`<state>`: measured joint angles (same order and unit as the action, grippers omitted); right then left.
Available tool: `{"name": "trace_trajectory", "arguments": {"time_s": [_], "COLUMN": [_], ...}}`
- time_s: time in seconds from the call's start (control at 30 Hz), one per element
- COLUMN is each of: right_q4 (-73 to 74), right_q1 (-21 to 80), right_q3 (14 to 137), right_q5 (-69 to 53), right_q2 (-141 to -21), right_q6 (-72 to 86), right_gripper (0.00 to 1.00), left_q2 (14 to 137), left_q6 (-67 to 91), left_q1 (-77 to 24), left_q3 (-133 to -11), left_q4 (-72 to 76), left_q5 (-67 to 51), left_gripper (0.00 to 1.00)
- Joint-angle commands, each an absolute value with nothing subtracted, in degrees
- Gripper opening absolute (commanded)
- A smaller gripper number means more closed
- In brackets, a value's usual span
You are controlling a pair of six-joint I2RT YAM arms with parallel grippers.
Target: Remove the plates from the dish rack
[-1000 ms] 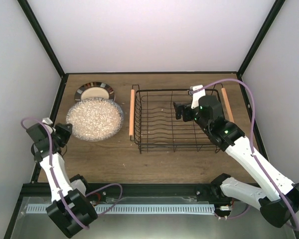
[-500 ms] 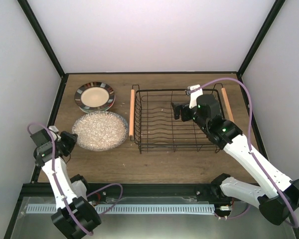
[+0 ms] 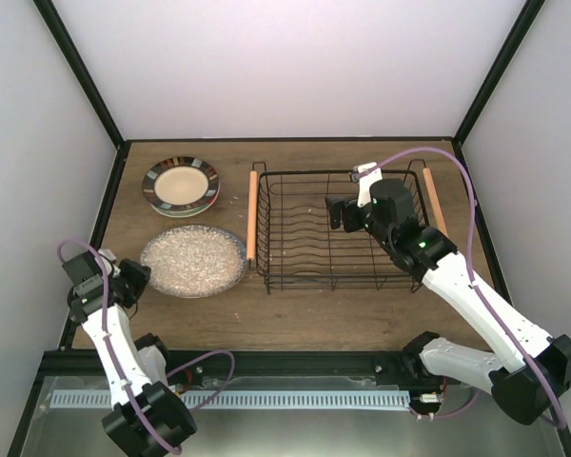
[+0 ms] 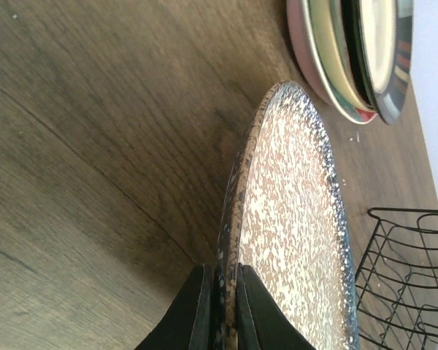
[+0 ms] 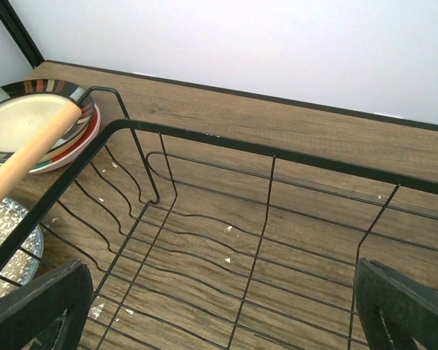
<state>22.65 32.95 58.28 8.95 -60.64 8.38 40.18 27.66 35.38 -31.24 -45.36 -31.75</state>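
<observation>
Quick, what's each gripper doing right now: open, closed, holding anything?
Left gripper: shut on the rim of the speckled plate.
Right gripper: open, holding nothing, over the dish rack.

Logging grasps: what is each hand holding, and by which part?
Left hand pinches the speckled plate by its rim; right hand holds nothing.

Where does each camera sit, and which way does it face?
Top external: high behind the robot, looking down on the table, dish rack and both arms.
Left wrist: low over the table, looking along the speckled plate pinched by the left gripper.
Right wrist: over the rack, looking into it; the right gripper shows spread fingers.
Both wrist views share the stacked plates.
</observation>
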Motion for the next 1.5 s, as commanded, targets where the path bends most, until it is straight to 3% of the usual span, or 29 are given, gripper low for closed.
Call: {"name": "trace_trajectory", "arguments": {"time_s": [0.0, 0.63, 0.87, 1.13, 1.37, 1.47], "right_q4": [21.7, 21.9, 21.7, 21.6, 21.7, 21.9], "right_q1": [32.5, 32.1, 32.1, 32.1, 32.1, 32.1], "right_q3": [61.0, 60.5, 60.1, 60.1, 60.4, 60.4], "right_q5": [8.7, 9.2, 9.1, 8.8, 8.5, 8.4], "right_q2": [-60.5, -59.8, -59.6, -59.7, -59.6, -59.6], "right_q6": [7.8, 8.2, 8.7, 9.1, 9.2, 9.0], "right_gripper": [1.00, 1.00, 1.00, 1.00, 1.00, 1.00], "left_q2": [39.9, 45.9, 47.6, 48.9, 50.9, 53.7], "left_q6": [30.3, 28.9, 28.1, 28.9, 29.6, 30.2], "left_q1": [36.0, 36.3, 36.4, 36.4, 36.4, 36.4], "left_q3": [-31.8, -30.6, -31.0, -30.9, -30.4, -29.9], "left_q4": [-42.4, -45.2, -45.4, -43.9, -43.6, -42.6], "left_q5": [-37.5, -27.3, -24.7, -24.5, -24.7, -25.6], "left_gripper": [0.04, 0.05, 0.20, 0.22, 0.38, 0.39]}}
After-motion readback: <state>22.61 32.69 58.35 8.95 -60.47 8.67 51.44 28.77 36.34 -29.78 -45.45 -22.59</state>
